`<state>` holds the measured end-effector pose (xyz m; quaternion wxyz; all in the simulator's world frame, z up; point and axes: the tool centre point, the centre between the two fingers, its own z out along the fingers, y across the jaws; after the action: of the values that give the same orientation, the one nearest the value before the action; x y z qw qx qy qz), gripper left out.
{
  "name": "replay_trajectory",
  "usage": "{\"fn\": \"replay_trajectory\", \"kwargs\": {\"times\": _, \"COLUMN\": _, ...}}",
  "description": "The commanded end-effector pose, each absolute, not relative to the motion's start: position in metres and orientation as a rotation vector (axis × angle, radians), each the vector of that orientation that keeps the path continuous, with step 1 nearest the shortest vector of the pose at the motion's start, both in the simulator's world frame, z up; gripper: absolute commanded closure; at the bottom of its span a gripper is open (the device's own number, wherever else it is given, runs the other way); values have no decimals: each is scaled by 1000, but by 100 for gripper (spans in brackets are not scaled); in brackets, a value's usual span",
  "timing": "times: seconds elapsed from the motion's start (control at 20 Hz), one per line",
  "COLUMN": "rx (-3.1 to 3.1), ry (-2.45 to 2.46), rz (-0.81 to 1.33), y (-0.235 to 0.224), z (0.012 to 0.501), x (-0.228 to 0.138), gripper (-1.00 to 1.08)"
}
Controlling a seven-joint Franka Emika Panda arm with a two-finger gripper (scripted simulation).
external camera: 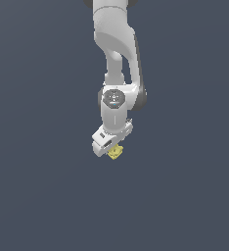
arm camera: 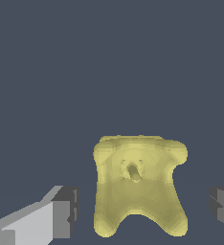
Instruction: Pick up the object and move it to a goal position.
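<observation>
1. You are looking at a bare simulated scene, not a real room: flat, untextured rendering shows it in both views.
2. A uniform dark blue-grey backdrop [external camera: 38,196] fills everything around the arm, with no visible edges, walls or furniture.
3. The white robot arm [external camera: 117,59] and the pale-yellow object [arm camera: 138,186] have smooth, faceted computer-drawn surfaces.

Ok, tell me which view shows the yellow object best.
The wrist view: the yellow object sits large in the lower middle of the frame, showing its lumpy lobes between the fingertips without touching them. The exterior view shows only a small yellow speck under the gripper.
</observation>
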<state>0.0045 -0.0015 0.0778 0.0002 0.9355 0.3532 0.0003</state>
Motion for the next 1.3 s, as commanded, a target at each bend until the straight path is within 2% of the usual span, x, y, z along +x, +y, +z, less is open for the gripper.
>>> {"fn": "replay_trajectory", "kwargs": {"times": 0.0, "rx": 2938, "ry": 1112, "rz": -1, "y": -1, "z": 66, "x": 4, "gripper": -92}}
{"fn": "replay_trajectory", "kwargs": {"times": 0.45, "rx": 2937, "ry": 1115, "rz": 0, "y": -1, "z": 39, "x": 4, "gripper": -92}}
{"fn": "replay_trajectory", "kwargs": {"times": 0.5, "rx": 2937, "ry": 1115, "rz": 0, "y": -1, "z": 39, "x": 4, "gripper": 108}}
{"fn": "replay_trajectory", "kwargs": {"times": 1.25, "rx": 2937, "ry": 1115, "rz": 1, "y": 5, "z": 46, "x": 3, "gripper": 108}}
